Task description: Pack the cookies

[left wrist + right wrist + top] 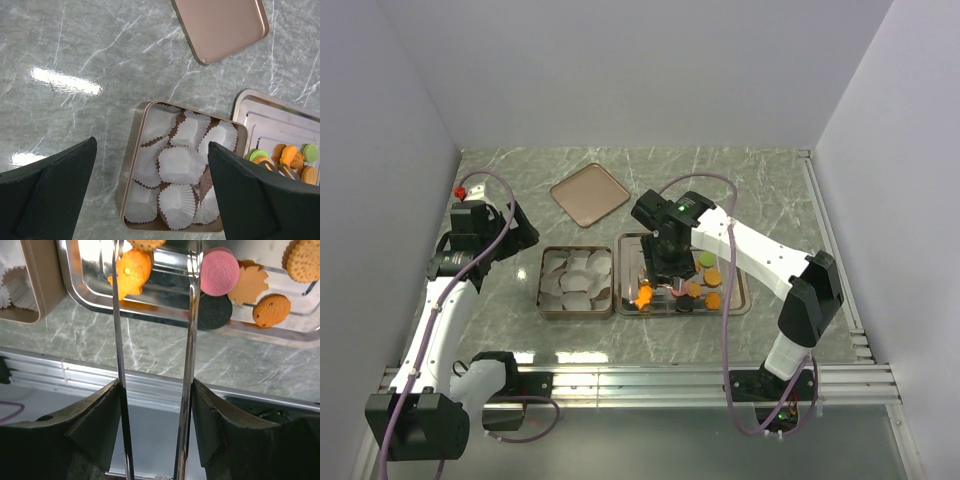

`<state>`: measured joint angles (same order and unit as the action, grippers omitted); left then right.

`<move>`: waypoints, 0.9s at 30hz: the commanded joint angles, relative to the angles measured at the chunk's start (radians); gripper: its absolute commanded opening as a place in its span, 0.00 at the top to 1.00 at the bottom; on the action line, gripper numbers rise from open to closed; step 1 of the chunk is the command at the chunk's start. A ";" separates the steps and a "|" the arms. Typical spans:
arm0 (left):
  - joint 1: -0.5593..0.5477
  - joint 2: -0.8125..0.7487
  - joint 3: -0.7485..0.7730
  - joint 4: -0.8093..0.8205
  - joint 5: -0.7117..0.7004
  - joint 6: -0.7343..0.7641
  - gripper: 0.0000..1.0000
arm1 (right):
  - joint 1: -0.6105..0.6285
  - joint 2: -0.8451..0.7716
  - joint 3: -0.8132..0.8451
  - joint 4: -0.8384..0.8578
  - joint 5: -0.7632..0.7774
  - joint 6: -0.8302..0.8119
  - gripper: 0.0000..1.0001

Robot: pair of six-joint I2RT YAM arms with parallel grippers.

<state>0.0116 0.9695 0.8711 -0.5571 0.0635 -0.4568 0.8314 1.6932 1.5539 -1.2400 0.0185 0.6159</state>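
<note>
Assorted cookies (700, 288) lying in shiny steel tray (744, 300) on marbled tabletop (770, 190).
Thin metal tines of right pincer (156, 260) hanging spread over them; left pincer (151, 145) gaping near brown tin (542, 290) holding pleated white paper cups (578, 280); flat lid (590, 194) lying apart.

The cookies (698, 285) lie flat and loose in a shiny metal tray (741, 285), gathered toward its near rim and right side. Most are orange rounds, with a green one (706, 259) farther back. In the right wrist view an orange figure-shaped cookie (131, 271) lies at the near left, and well to its right a pink ridged round (220, 272) touches a dark round (215, 311), with a tan flower shape (251, 284), a speckled orange oval (271, 310) and a pale studded round (303, 260) just beside them.
</note>
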 commanded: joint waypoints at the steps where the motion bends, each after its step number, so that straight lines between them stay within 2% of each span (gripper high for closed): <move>1: -0.004 -0.022 0.002 0.028 -0.010 0.010 0.01 | 0.005 0.009 0.052 0.007 0.017 -0.007 0.39; 12: -0.004 -0.032 0.000 0.031 -0.011 0.009 0.00 | 0.005 0.029 0.040 0.027 0.008 -0.021 0.48; 19: -0.004 -0.067 -0.001 0.020 -0.060 -0.008 0.01 | 0.006 0.016 0.046 -0.001 0.038 -0.022 0.53; 27: -0.004 -0.101 -0.012 0.028 -0.051 -0.008 0.01 | 0.008 -0.009 0.172 -0.104 0.130 -0.027 0.55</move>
<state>0.0113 0.8864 0.8646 -0.5568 0.0196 -0.4606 0.8330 1.7111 1.6413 -1.2881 0.0837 0.5934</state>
